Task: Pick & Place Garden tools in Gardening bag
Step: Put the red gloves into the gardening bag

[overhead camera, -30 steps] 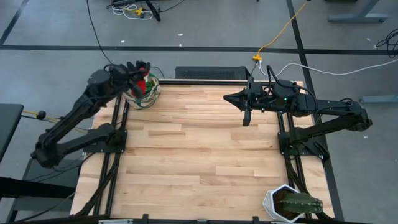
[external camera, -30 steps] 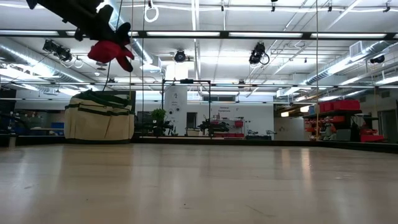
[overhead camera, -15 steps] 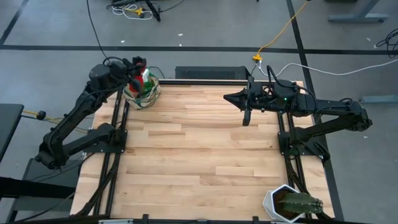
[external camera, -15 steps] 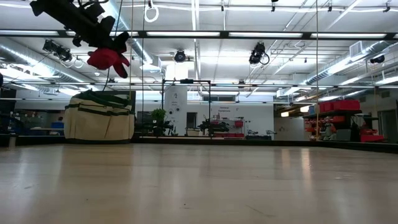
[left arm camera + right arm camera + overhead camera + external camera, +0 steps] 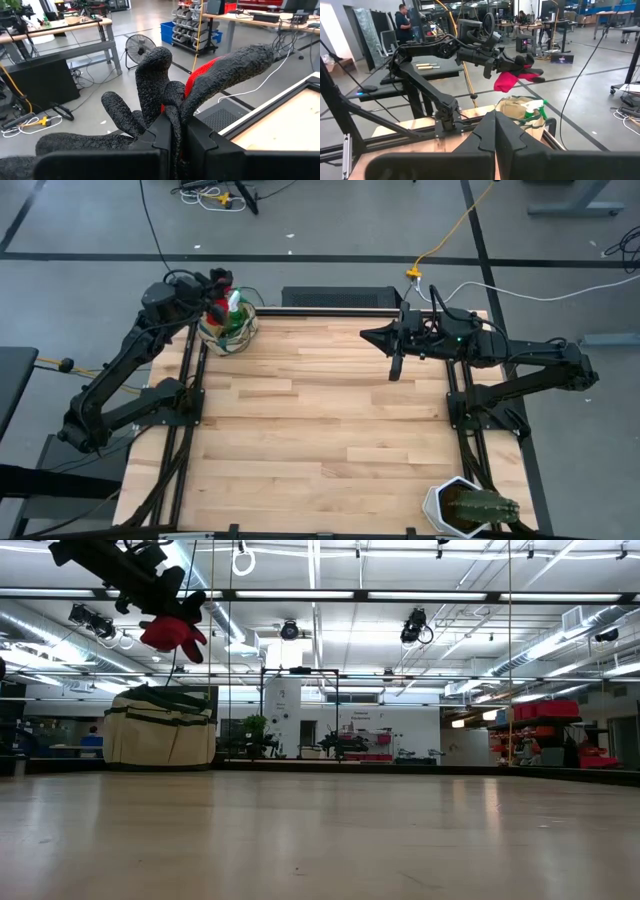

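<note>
The glove [image 5: 172, 632] is being held pinched in the left gripper [image 5: 185, 608] above the bag [image 5: 228, 328] at the table's [image 5: 320, 430] far left corner, having been carried back over it; release seems next. The right gripper [image 5: 395, 367] is kept closed, idle, near the far edge.

No legible text, label, brand, number or sign appears in any view except a "General Equipment" sign on the back wall. The table surfaces that show carry no readable marking. Other signage and panels in the room beyond the counter are too small and indistinct to read.
</note>
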Available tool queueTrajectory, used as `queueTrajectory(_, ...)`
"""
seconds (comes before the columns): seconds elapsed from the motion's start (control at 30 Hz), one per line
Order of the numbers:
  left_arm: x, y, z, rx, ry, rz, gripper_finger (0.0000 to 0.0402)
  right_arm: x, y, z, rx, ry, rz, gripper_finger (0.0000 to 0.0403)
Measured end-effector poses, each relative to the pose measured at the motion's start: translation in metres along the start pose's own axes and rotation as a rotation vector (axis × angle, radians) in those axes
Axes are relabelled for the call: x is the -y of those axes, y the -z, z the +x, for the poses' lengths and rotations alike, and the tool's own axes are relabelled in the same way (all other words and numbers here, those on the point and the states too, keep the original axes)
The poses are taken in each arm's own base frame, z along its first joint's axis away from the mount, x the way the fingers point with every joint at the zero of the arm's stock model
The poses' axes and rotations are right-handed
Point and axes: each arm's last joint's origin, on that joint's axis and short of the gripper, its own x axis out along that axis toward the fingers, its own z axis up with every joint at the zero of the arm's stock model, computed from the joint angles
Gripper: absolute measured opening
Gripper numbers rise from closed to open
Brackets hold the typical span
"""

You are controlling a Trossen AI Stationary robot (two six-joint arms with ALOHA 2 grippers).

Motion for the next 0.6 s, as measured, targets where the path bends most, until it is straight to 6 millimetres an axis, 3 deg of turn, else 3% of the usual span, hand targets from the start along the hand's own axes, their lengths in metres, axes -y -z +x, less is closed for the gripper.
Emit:
queueTrajectory(0.37, 0.008, -0.005, 0.000, 0.047, 0.058, -0.020, 0.0029, 0.000, 0.000, 0.000, 0.000, 0.000, -0.002, 0.0001)
queueTrajectory(0.6, 0.009, -0.004, 0.012, 0.040, 0.026, -0.013, 0.0029, 0.001, 0.000, 0.000, 0.003, 0.033, -0.004, 0.0001)
